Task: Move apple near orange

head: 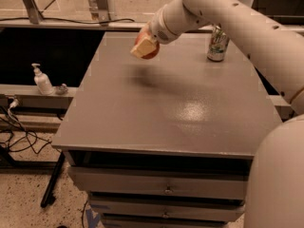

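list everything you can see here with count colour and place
grey cabinet table: 1, grey, centre, drawers below
green and silver drink can: 1, green-silver, upright, table's far right
white pump bottle: 1, white, ledge at left
black cables: several, black, floor at left
round red apple: 1, red, in the tool above the table's far side
white robot arm: 1, white, reaching in from the right
tool: 1, beige, shut on the apple, off the table
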`<control>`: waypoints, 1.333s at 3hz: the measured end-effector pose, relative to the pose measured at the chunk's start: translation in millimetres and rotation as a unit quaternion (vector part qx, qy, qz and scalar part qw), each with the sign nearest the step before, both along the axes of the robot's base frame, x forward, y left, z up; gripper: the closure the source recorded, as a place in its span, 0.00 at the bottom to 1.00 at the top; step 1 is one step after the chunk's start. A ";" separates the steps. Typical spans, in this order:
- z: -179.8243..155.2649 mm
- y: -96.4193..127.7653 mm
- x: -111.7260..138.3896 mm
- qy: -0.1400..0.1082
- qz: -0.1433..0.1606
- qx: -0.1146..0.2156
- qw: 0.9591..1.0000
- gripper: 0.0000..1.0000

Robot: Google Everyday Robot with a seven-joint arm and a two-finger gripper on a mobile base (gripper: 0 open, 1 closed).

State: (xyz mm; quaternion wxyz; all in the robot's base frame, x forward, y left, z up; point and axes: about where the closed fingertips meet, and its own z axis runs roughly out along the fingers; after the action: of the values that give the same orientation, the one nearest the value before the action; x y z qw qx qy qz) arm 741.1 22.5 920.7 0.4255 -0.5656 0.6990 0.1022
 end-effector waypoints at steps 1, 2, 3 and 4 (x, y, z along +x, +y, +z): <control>-12.4 -1.8 30.2 0.001 -0.011 -0.016 1.000 1.00; -24.2 -11.6 51.3 0.005 -0.024 -0.029 0.999 1.00; -37.5 -18.2 63.2 0.014 -0.033 -0.036 0.999 1.00; -49.0 -18.4 68.9 0.030 -0.035 -0.039 0.998 0.83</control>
State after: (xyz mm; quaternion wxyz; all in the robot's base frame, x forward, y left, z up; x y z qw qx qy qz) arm 810.0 4.1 871.6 0.3849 -0.5537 0.7344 0.0771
